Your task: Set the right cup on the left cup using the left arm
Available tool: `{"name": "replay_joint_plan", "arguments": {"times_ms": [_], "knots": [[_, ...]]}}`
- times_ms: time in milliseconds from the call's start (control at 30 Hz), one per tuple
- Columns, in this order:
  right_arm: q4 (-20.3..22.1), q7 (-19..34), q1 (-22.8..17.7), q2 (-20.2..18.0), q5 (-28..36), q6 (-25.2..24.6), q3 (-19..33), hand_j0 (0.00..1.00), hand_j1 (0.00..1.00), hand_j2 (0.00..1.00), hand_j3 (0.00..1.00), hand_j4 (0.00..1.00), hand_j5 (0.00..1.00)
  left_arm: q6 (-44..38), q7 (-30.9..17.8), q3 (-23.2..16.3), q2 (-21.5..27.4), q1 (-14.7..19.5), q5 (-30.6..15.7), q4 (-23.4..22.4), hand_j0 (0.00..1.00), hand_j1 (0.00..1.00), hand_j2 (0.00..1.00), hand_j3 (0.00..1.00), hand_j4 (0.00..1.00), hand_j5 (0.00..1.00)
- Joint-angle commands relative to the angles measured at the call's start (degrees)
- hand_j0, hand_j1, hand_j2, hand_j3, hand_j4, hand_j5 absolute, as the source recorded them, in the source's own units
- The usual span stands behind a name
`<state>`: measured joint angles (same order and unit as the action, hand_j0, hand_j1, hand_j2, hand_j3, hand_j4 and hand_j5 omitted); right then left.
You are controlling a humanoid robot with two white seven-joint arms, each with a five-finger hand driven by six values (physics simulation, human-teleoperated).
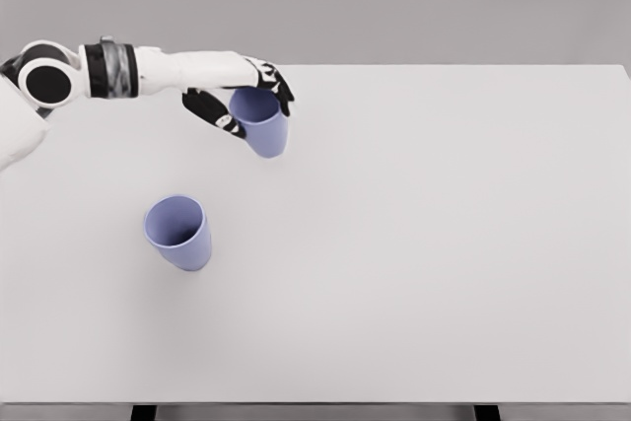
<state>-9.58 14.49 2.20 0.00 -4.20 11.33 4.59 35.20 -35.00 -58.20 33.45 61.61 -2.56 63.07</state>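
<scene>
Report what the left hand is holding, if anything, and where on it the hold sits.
The left hand holds a blue cup, fingers wrapped around its upper wall near the rim. The other blue cup stands apart on the table.

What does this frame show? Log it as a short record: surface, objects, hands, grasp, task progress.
surface: white table
objects: two blue cups, both open end up
held cup: in the left hand, toward the far left of the table, tilted slightly
other cup: stands alone on the table, nearer the camera and left of the held cup
left hand: fingers closed around the held cup
right hand: not in view
task progress: cups apart, not yet stacked
</scene>
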Motion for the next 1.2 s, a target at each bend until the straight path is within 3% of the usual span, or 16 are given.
{"name": "replay_joint_plan", "arguments": {"times_ms": [0, 133, 267, 467, 667, 1033, 1167], "knots": [[0.00, 0.02, 0.00, 0.00, -0.02, 0.01, -0.02, 1.00, 1.00, 1.00, 1.00, 1.00, 1.00, -0.20, 0.00, 0.28, 4.16, 0.00, -3.32, 5.92, 0.61, 0.61, 0.61, 0.61, 0.61, 0.61], [0.00, 0.02, 0.00, 0.00, -0.02, 0.01, -0.02, 1.00, 1.00, 1.00, 1.00, 1.00, 1.00, -0.20, 0.00, 0.28, 10.84, 0.09, -7.55, 12.87, 0.61, 0.61, 0.61, 0.61, 0.61, 0.61], [0.00, 0.02, 0.00, 0.00, -0.02, 0.01, 0.07, 1.00, 1.00, 1.00, 1.00, 1.00, 1.00, -0.20, 0.00, 0.37, 21.91, 0.09, -13.61, 23.24, 0.61, 0.61, 0.61, 0.61, 0.61, 0.61], [0.00, 0.02, 0.00, 0.00, -0.02, 0.01, -0.02, 1.00, 1.00, 1.00, 1.00, 1.00, 1.00, -0.20, 0.00, 2.04, 32.99, 0.09, -18.80, 33.17, 0.61, 0.61, 0.61, 0.61, 0.61, 0.61], [0.00, 0.02, 0.00, 0.00, -0.11, 0.01, -0.02, 1.00, 1.00, 1.00, 1.00, 1.00, 1.00, -0.20, 0.00, 2.04, 37.65, -1.93, -21.78, 36.25, 0.61, 0.61, 0.61, 0.61, 0.61, 0.61], [0.00, 0.02, 0.00, 0.00, -0.02, 0.01, -0.01, 1.00, 1.00, 1.00, 1.00, 1.00, 1.00, -0.20, 0.00, 2.04, 38.53, -6.42, -21.61, 36.60, 0.60, 0.60, 0.60, 0.60, 0.60, 0.60], [0.00, 0.02, 0.00, 0.00, -0.02, 0.01, -0.01, 1.00, 1.00, 1.00, 1.00, 1.00, 1.00, -0.20, 0.00, 2.04, 38.79, -6.50, -21.52, 36.60, 0.60, 0.60, 0.60, 0.60, 0.60, 0.60]]}}
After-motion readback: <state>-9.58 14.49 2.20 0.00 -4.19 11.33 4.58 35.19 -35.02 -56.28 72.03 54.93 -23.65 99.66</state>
